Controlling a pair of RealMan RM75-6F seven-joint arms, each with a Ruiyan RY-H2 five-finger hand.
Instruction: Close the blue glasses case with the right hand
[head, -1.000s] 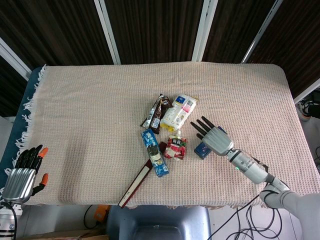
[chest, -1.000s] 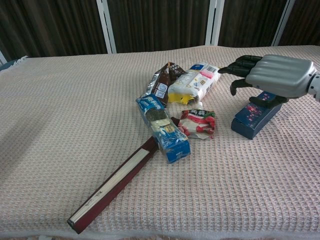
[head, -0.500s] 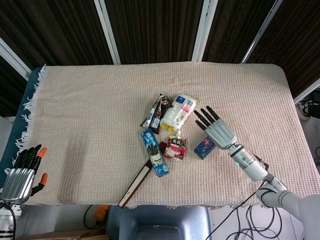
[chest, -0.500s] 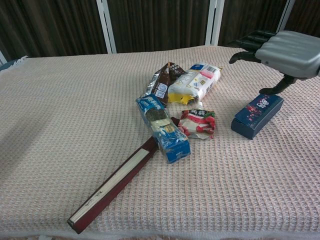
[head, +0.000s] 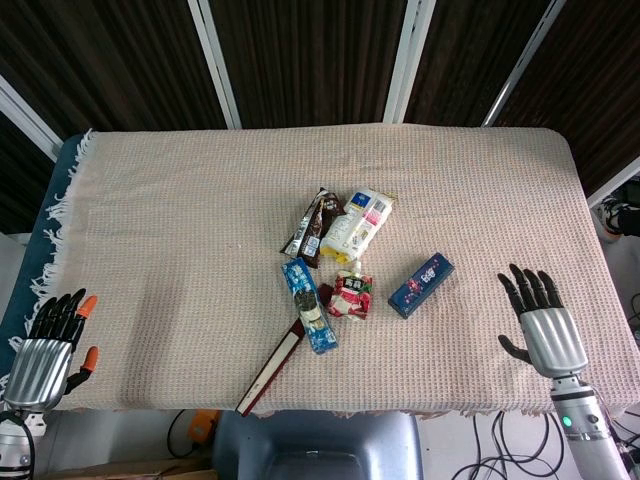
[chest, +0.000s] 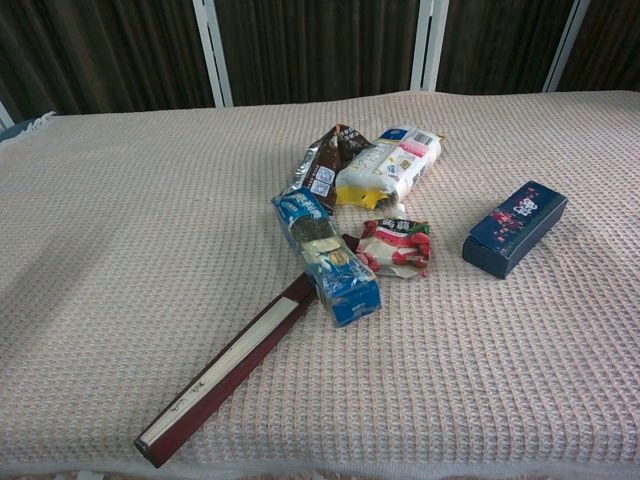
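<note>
Blue glasses case (head: 421, 285) lid down, right robot hand (head: 541, 331) spread, holding nothing

closed blue glasses case (chest: 515, 228), snack packets (chest: 360, 215), folded fan (chest: 230, 368)

- A pale pink waffle-weave cloth (head: 180, 200) covers the whole table (head: 330, 405), and its weave catches soft, even light.
- A white tasselled fringe (head: 62, 205) runs down the cloth's left edge.
- Under that fringe, a dark teal layer (head: 30, 255) shows along the cloth's left side.
- Behind the cloth's far edge stand dark brown grooved wall panels (head: 300, 60), split by slanting white strips (head: 215, 62).
- Below the cloth's near edge, black cables (head: 490, 445) trail over a pale floor.
</note>
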